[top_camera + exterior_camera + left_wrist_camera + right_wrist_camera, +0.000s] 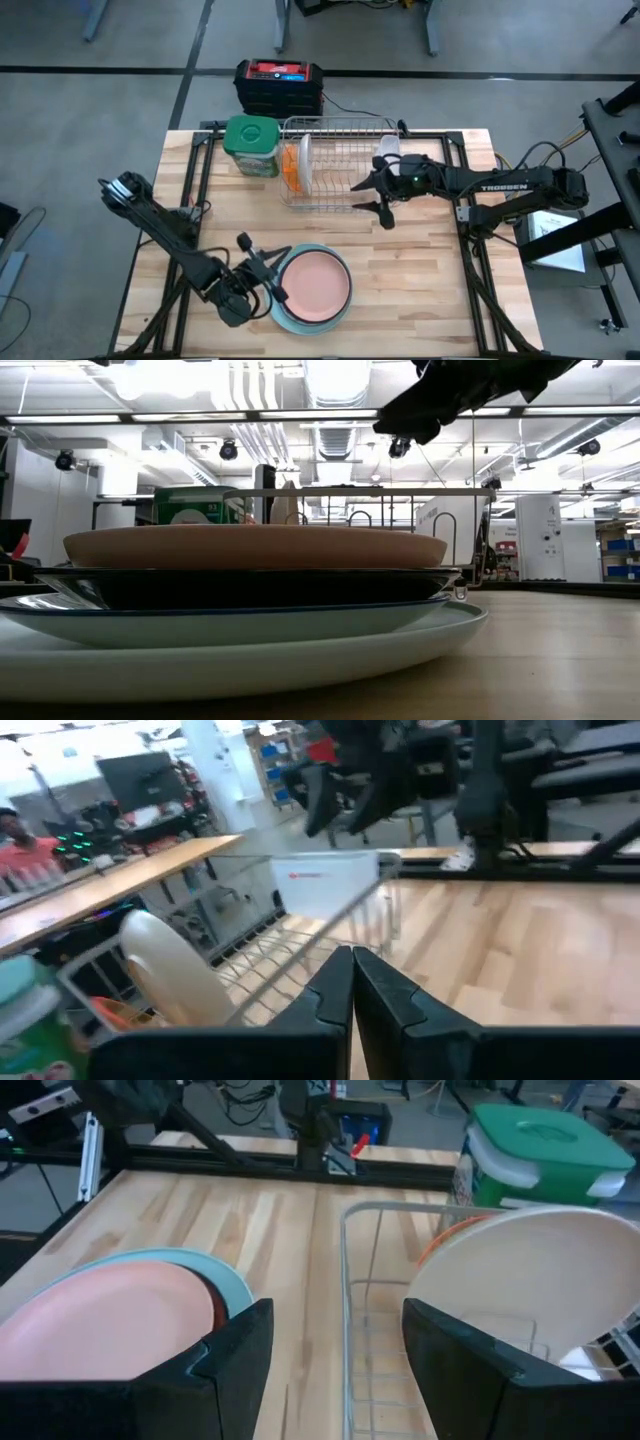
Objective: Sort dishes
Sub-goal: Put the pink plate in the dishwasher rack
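**Right gripper over rack, stack at front edge**

Right gripper [384, 190] above the wire rack's [340, 205] near edge, fingers spread, nothing between them. Left gripper [268, 268] just beside the plate stack, fingers pressed together, empty. Pink plate [315, 284] on top of stack, dark plate [250, 588] under it, light blue plate [283, 318] at bottom. Cream plate [530, 1280] and orange plate [290, 166] upright in rack. Green-lidded jar [251, 145] just beside rack.
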`<state>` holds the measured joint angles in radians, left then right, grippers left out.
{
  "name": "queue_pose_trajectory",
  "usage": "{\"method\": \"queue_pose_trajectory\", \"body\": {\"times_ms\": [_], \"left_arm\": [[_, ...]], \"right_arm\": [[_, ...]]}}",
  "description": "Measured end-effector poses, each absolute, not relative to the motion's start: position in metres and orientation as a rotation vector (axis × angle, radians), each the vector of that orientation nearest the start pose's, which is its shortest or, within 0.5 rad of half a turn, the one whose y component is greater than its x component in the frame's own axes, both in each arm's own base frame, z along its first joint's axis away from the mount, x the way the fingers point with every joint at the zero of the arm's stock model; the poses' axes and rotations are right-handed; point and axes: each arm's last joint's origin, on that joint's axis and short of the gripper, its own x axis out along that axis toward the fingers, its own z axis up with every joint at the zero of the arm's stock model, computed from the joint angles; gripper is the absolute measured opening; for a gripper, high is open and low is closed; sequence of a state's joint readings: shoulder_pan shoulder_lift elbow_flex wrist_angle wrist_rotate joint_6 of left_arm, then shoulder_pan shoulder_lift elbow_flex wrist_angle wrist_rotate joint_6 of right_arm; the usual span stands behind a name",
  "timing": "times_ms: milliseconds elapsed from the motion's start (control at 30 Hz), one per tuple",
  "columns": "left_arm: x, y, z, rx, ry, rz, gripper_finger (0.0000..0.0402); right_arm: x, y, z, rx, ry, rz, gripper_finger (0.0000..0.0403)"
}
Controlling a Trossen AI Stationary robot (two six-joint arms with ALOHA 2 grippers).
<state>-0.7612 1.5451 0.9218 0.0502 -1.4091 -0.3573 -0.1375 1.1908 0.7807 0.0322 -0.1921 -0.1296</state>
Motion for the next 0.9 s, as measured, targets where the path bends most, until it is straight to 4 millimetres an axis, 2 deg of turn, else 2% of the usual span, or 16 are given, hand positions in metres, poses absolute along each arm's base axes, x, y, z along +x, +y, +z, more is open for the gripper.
{"method": "queue_pose_trajectory", "body": {"times_ms": [167, 267, 333, 433, 533, 767, 900], "left_arm": [[0.248, -0.198, 0.226, 0.144, 0.213, 0.529, 0.0], [0.25, -0.202, 0.221, 0.122, 0.25, 0.444, 0.0], [0.252, -0.204, 0.217, 0.114, 0.277, 0.389, 0.0], [0.254, -0.208, 0.21, 0.111, 0.306, 0.336, 0.0], [0.257, -0.211, 0.2, 0.132, 0.339, 0.302, 0.0], [0.258, -0.214, 0.183, 0.193, 0.392, 0.298, 0.0], [0.254, -0.213, 0.178, 0.191, 0.455, 0.268, 0.0]], "right_arm": [[0.255, -0.03, 0.263, -0.025, 0.45, 0.077, 0.0213], [0.25, -0.028, 0.253, 0.029, 0.569, 0.093, 0.0213], [0.244, -0.024, 0.246, 0.068, 0.653, 0.172, 0.0213], [0.237, -0.008, 0.232, 0.12, 0.72, 0.35, 0.0213], [0.239, 0.007, 0.226, 0.124, 0.661, 0.387, 0.0211], [0.252, 0.028, 0.231, 0.131, 0.488, 0.269, 0.0212], [0.261, 0.039, 0.223, 0.214, 0.487, 0.277, 0.0207]]}}
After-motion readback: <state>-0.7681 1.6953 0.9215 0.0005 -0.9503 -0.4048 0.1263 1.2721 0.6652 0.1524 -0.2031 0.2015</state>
